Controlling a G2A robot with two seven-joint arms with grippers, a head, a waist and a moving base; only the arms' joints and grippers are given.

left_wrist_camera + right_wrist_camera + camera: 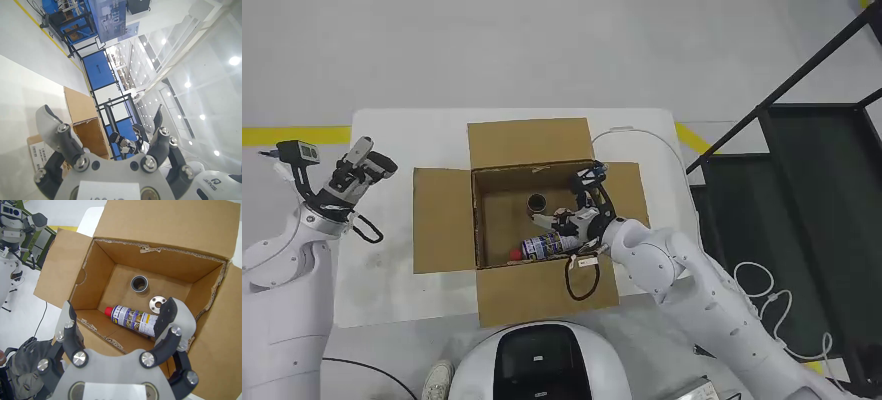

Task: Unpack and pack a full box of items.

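**A:** Starting nearest: what is the right gripper (117, 305) doing?

**B:** It is hovering over the open top of the box (151, 262), on the near right side. Its jaws are standing wide apart, gripping nothing and touching nothing. The spray can (132, 318) is lying right beneath it, but I judge it is lining up to grasp the black ring farther in.

**A:** How is the can lying?

**B:** It is resting on its side on the box floor, along the near wall, with its red cap pointing towards the left arm's side. A flat metal flange (156, 305) is lying just beside it. A black ring (139, 283) is standing farther in, apart from both.

**A:** Why are the flaps folding outward?

**B:** Probably to keep the opening free for an arm reaching in.

**A:** And farther off?

**B:** The left gripper (102, 113) is hanging by the left edge of the table (392, 150), well apart from the box. Its jaws are also spread wide and empty. I think it is keeping out of the way.
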